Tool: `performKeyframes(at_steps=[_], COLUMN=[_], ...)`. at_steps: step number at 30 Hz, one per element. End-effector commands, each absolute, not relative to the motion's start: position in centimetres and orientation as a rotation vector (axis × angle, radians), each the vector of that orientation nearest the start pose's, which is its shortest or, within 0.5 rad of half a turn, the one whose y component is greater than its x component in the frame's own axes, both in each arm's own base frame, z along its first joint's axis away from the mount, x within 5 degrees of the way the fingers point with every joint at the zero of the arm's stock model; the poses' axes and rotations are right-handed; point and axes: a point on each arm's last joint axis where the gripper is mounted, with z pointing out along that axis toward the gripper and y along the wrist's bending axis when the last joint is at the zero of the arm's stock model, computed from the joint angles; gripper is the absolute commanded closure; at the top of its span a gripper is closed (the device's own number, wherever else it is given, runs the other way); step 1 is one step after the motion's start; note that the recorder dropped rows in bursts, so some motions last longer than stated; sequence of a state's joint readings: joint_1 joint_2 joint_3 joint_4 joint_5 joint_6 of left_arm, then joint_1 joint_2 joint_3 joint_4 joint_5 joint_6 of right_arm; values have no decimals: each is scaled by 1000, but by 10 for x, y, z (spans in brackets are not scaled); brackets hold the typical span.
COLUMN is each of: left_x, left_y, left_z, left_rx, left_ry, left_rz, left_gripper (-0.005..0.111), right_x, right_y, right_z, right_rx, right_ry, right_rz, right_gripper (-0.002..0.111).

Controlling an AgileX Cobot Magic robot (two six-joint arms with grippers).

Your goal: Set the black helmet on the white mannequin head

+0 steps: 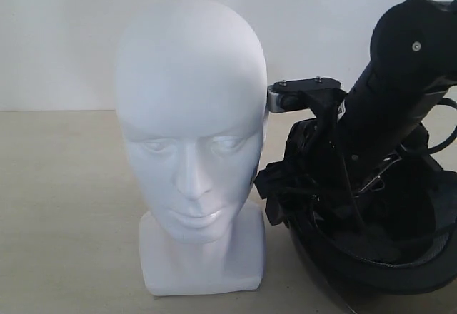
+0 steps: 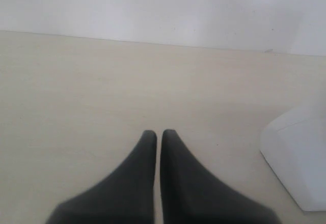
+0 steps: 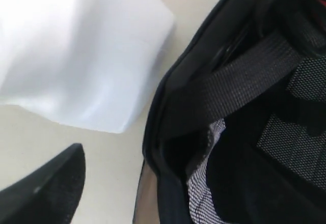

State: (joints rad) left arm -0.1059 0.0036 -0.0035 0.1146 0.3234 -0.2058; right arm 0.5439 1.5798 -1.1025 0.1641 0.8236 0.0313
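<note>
Black helmet point(image 1: 371, 264) sitting opening-up at near right, just beside white mannequin head point(image 1: 189, 143). Right gripper point(image 3: 163, 152) spread wide at its rim point(image 3: 153, 132), gripping nothing yet; left gripper point(image 2: 158, 135) pressed together, idle. Could easily snag just the loose strap point(image 3: 239, 81), tip helmet, or knock head over.

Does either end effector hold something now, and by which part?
Nothing is held. The left end effector is shut and empty; the right end effector's visible finger stands clear of the black helmet.
</note>
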Motion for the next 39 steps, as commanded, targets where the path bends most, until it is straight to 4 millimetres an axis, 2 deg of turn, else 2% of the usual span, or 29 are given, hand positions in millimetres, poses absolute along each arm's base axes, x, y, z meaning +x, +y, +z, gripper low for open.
performKeyframes(at_steps=[1,16,26,32,39], left_x=[54,54,54,54,54], left_y=[-2,-2,-2,-2,-2], left_z=[184,184,184,184,184], left_rx=[-16,-16,-16,-16,-16], left_ry=[1805,1805,1804,1804,1804], left_rz=[-105,-105,-105,-105,-105], left_gripper=[102,102,102,102,102], right_x=[259,265,271,276,280], right_y=[168,170,172,174,174], right_z=[228,213,203,190,191], right_rx=[-519,-364,-359,-341,-351], right_ry=[2767,2778,2774,2790,2740], right_rz=[323,326,309,287,288], right_gripper=[30,30,30,30,30])
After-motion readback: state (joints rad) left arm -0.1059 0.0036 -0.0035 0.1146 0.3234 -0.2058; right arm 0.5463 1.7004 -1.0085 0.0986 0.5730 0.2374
